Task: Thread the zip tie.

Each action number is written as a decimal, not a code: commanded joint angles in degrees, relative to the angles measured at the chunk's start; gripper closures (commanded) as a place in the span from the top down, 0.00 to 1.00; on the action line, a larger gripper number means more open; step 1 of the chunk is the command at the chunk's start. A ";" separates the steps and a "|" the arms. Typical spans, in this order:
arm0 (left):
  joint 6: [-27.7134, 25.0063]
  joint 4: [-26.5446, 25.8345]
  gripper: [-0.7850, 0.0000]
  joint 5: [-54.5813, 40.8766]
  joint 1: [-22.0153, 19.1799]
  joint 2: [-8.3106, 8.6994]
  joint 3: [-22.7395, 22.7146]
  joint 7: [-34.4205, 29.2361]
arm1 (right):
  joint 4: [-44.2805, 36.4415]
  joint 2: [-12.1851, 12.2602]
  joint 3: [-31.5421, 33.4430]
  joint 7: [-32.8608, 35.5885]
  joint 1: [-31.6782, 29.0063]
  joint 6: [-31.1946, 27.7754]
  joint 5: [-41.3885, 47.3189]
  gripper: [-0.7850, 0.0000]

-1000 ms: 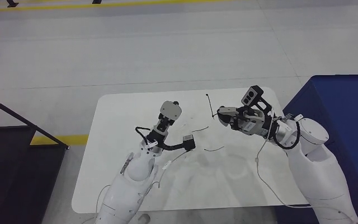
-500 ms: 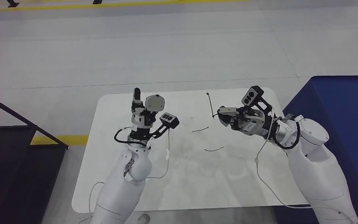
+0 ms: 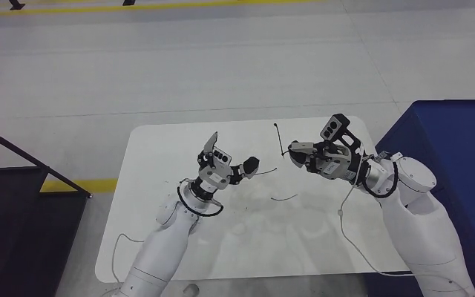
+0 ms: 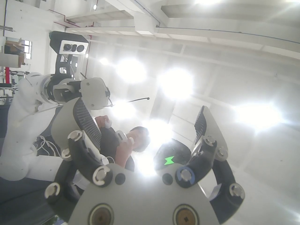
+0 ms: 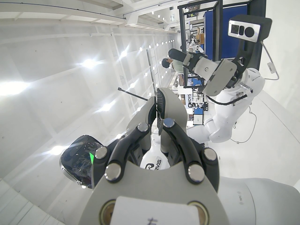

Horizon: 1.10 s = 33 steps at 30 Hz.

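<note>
The right gripper (image 3: pixel 292 151) was clenched on the zip tie (image 3: pixel 278 138), holding it above the bench (image 3: pixel 319 237) toward the far edge. The strip stood up and away from the fingers, with what looked like its small head at the free end. The left gripper (image 3: pixel 231 154) hung over the middle of the bench, its fingers (image 4: pixel 82 114) pointing upward, released and grasping nothing; the held tie was near them but apart. Two loose ties (image 3: pixel 266 171) lay flat on the bench between the arms. The step in hand was, by my judgement, bringing the free gripper to the held tie so it could take the other end. To do it well, the left arm would need to come in along the strip's length rather than across it. It should close on the strip short of the head, leaving the slot free. The right should hold firm and level, since so thin a strip would likely flex and swing at a nudge. The loose ties were best left untouched.
</note>
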 commanded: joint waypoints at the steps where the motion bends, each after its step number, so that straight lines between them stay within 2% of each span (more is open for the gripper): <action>1: -19.67 -1.82 1.00 30.57 1.63 0.19 -0.03 10.95 | -0.52 -0.10 0.06 -1.26 -0.41 -0.02 1.37 0.00; 5: -29.96 -3.54 1.00 47.46 3.84 -0.23 0.92 22.80 | -1.12 -0.15 0.11 -2.11 -0.72 0.70 2.80 0.00; 8: -34.74 -3.30 1.00 59.68 4.54 -0.60 0.51 31.97 | -1.39 -0.23 -0.29 -3.08 -0.86 0.82 3.03 0.00; 14: -34.74 -3.30 1.00 59.68 4.54 -0.60 0.51 31.97 | -1.36 -0.25 -0.33 -3.47 -0.86 0.78 3.11 0.00; 18: -33.43 -3.86 1.00 60.86 4.87 -0.58 0.89 31.80 | -2.13 -0.45 -0.41 -6.55 -1.48 1.20 4.99 0.00; 22: -32.83 -5.78 1.00 50.13 6.12 -1.34 4.93 31.55 | -2.65 -0.52 -0.78 -7.29 -1.27 1.25 4.84 0.00; 25: -33.79 -5.20 1.00 42.26 5.99 -1.89 6.94 31.22 | -2.95 -0.59 -1.18 -7.71 -1.21 1.21 4.90 0.00; 31: -33.87 -5.04 1.00 41.80 5.82 -1.93 6.93 31.26 | -2.96 -0.60 -1.28 -7.92 -1.19 1.16 4.69 0.00; 33: -33.26 -5.58 1.00 40.69 6.21 -1.99 7.27 31.45 | -3.02 -0.78 -1.16 -9.31 -1.61 1.36 7.14 0.00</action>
